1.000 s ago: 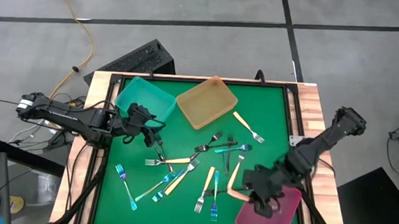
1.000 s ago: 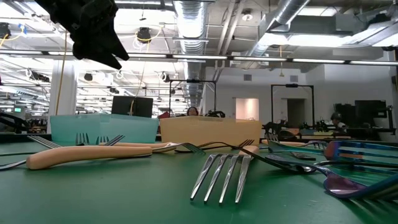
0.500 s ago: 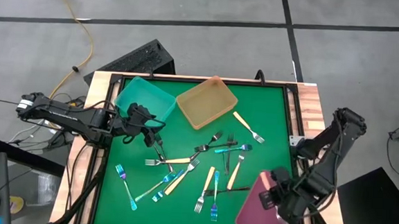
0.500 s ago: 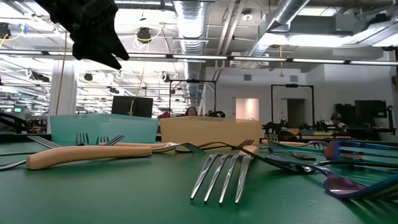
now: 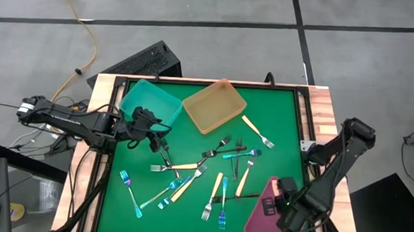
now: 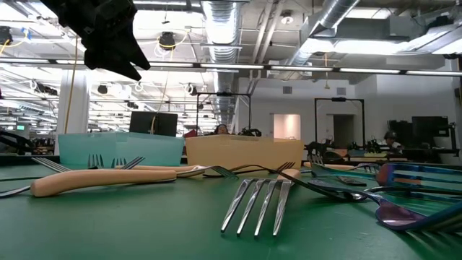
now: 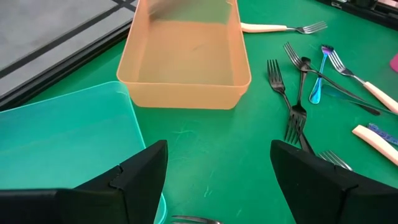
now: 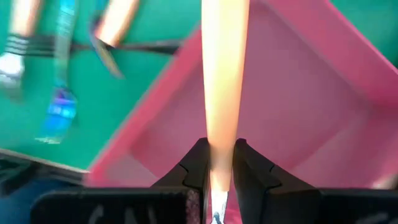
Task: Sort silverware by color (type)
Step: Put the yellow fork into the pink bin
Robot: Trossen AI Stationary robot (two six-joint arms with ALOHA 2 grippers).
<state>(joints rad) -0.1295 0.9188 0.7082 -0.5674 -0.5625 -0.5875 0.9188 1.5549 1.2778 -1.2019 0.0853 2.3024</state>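
The silverware (image 5: 211, 170) lies scattered on the green mat: blue iridescent forks (image 5: 130, 192), dark grey forks (image 5: 219, 145) and cream-handled forks (image 5: 258, 132). My right gripper (image 5: 286, 213) is over the pink tray (image 5: 264, 222) at the near right. It is shut on a cream-handled piece (image 8: 224, 74). My left gripper (image 5: 159, 136) is open and empty above the mat beside the teal tray (image 5: 150, 104). It also shows in the left wrist view (image 7: 217, 168) and high in the low view (image 6: 108, 36). My right gripper pinches the cream handle (image 8: 222, 124) between its two fingers. The handle sticks out sideways, across the fingers. The piece is lifted clear and hangs over the inside of the pink tray (image 8: 323, 112). Which end of the piece the fingers have, I cannot tell.
An amber tray (image 5: 215, 104) stands at the far middle next to the teal tray. The mat has a raised dark frame (image 5: 302, 114) with wooden borders outside it. A black box lies on the floor beyond the far edge.
My right gripper has gone down and toward the table's right edge, over the pink tray. It has carried the cream-handled piece with it, clear of the mat. My left arm has kept still.
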